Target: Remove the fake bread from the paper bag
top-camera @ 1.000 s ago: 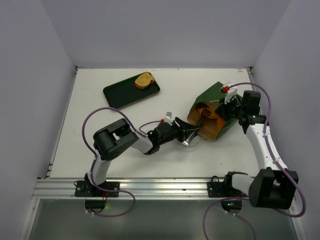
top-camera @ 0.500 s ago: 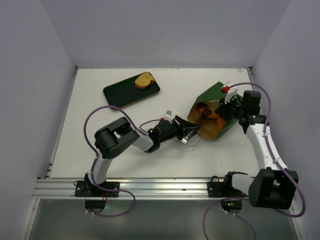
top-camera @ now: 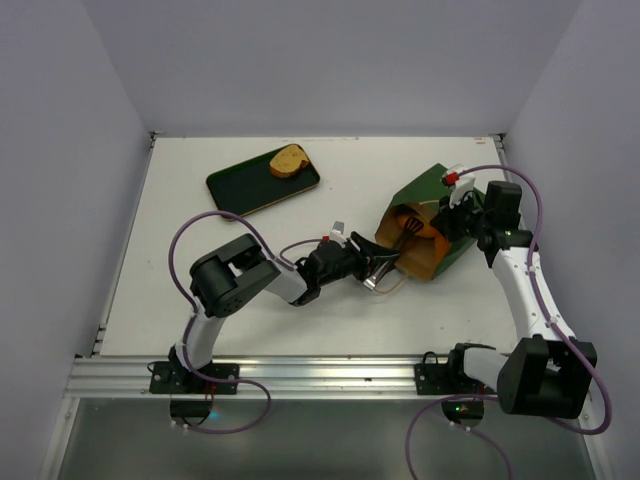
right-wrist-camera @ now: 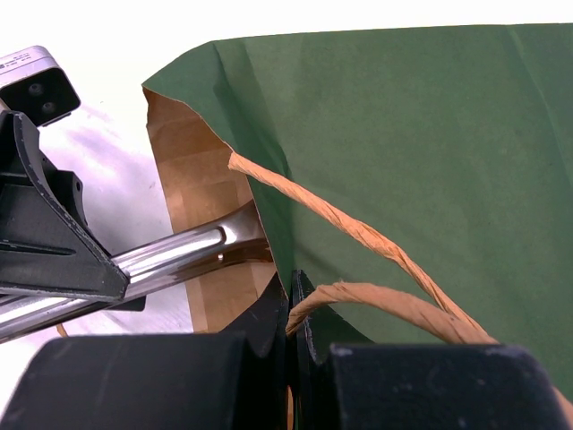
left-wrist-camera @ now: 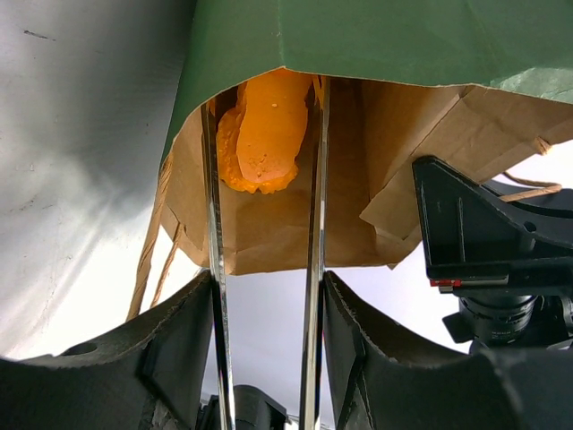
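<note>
While the paper bag [top-camera: 430,195] lies on its side at the right of the surface [top-camera: 330,320], dark green outside and brown kraft within, you can see its mouth turned toward the left arm. One piece of the fake bread, a smooth orange-yellow roll [left-wrist-camera: 267,134], sits inside the mouth against the brown lining. Your left gripper [left-wrist-camera: 266,98] reaches in with long metal tongs, their arms apart, one on each side of the roll; whether they touch it you cannot tell. Your right gripper [right-wrist-camera: 292,309] is pinched together on the bag's green rim, where a string handle [right-wrist-camera: 358,235] meets it. Another bread piece [top-camera: 288,161], tan with a darker edge, rests on the dark green tray [top-camera: 240,188] at the far left, well apart from the bag. The roll's far end is hidden under the bag's upper wall, and anything deeper inside is out of sight. From above, the roll shows only as an orange patch behind the dark slotted head of the tongs.
</note>
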`<state>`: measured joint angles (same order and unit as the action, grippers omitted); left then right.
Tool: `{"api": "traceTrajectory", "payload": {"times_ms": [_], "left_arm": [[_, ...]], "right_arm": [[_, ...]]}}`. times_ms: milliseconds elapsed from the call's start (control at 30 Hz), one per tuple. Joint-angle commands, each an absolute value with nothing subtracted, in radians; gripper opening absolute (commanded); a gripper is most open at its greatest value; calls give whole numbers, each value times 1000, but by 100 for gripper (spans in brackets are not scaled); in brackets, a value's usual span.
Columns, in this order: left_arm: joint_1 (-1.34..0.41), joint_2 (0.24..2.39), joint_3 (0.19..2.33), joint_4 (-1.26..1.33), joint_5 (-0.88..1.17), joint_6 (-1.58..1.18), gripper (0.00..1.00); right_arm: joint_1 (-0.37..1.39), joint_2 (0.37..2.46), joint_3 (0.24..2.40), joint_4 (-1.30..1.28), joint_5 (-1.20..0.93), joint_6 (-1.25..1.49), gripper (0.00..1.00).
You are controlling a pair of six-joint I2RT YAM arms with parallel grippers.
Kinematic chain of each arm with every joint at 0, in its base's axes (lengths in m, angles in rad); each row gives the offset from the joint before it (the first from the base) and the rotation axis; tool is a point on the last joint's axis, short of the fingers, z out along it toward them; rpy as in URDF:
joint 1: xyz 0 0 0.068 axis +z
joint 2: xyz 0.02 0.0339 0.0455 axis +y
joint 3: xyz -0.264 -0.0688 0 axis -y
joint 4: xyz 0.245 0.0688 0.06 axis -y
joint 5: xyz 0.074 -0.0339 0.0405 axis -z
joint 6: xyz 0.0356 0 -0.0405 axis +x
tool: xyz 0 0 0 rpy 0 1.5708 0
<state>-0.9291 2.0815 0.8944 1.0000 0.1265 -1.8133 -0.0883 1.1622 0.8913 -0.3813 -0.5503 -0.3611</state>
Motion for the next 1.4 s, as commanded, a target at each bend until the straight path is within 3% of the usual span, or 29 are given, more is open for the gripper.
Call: {"api": "traceTrajectory", "payload": {"times_ms": [0, 633, 900, 1000, 1200, 1367], "left_arm": [[-920, 2060, 899, 1012, 130, -1793, 53], [-907, 2071, 922, 986, 127, -1778, 54], [-893, 2086, 936, 989, 133, -1770, 50], [-891, 2091, 936, 999, 135, -1767, 43], [-888, 2082, 920, 1022, 143, -1747, 12], [-890, 2034, 897, 1023, 159, -1697, 0]], "right_arm": [[-94, 1138, 888, -353, -601, -365, 0], [-95, 1137, 888, -353, -607, -365, 0], [-94, 1137, 888, -354, -609, -365, 0], [-95, 1137, 890, -353, -609, -365, 0], [-95, 1137, 888, -354, -606, -367, 0], [-95, 1135, 887, -354, -603, -367, 0]]}}
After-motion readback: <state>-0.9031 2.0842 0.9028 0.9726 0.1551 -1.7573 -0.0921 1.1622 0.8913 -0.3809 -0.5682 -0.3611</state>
